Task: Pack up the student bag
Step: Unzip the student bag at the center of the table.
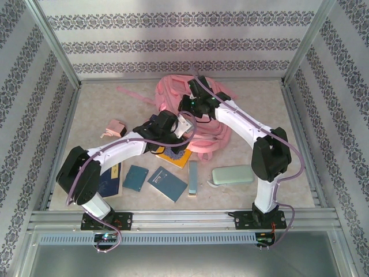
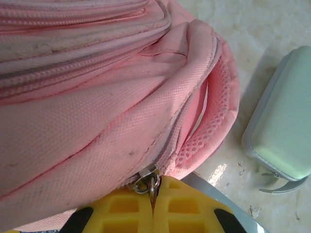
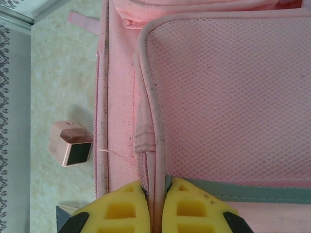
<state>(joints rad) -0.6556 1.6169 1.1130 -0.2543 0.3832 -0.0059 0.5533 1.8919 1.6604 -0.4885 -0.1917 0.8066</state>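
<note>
Opening the zip is judged the step in hand. The student bag [image 1: 170,95], at the far middle of the tabletop [image 1: 104,109], is held twice: the left gripper [image 2: 153,188] is clamped on the zip pull [image 2: 147,178], the right gripper [image 3: 155,188] on a piped seam [image 3: 151,121]. Next, the pull must be drawn along while the seam is braced.

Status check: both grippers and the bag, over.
Left gripper shut on zip pull. Right gripper shut on student bag piping. Books, pencil case on table, not yet packed.
</note>
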